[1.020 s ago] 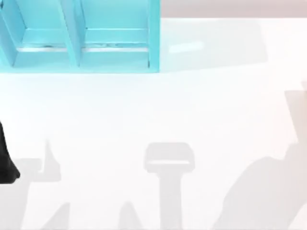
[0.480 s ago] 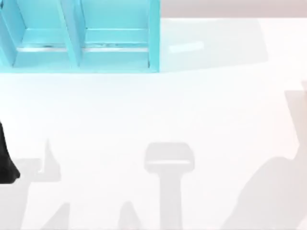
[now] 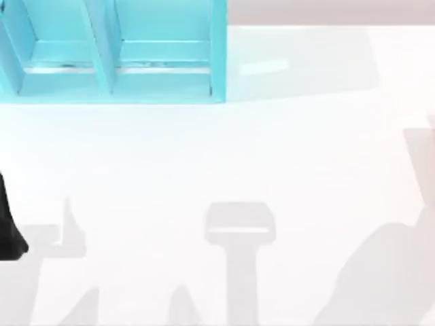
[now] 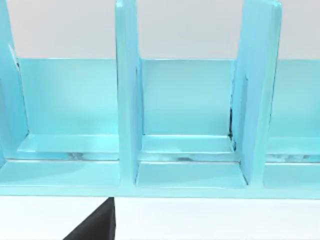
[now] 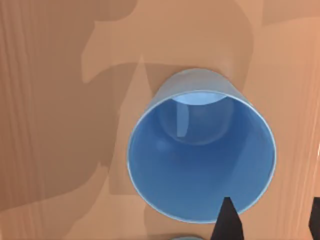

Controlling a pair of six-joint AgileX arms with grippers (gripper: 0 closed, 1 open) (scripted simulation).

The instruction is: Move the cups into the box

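Right gripper [image 5: 270, 225]: dark fingers [image 5: 227, 222] apart, clamped on nothing, one tip over the near rim of a blue cup [image 5: 200, 160] and the other just outside it. Directly below, that cup stands upright and mouth-up on a brown wood-grained surface [image 5: 50, 100]. Probably light, stiff and thin-walled, with a smooth matte skin that tapers toward the base, so likely to slip downward out of a grip around the body. Better taken at the rim, one finger inside and one outside the wall, with a modest squeeze. Apt to tip or skate if nudged sideways. Left gripper [image 4: 97, 227]: cannot tell whether apart or together; hovers low over the white table [image 3: 306, 170]. Ahead of it, the turquoise box [image 4: 127, 100], its upright dividers making open compartments with no cup inside.
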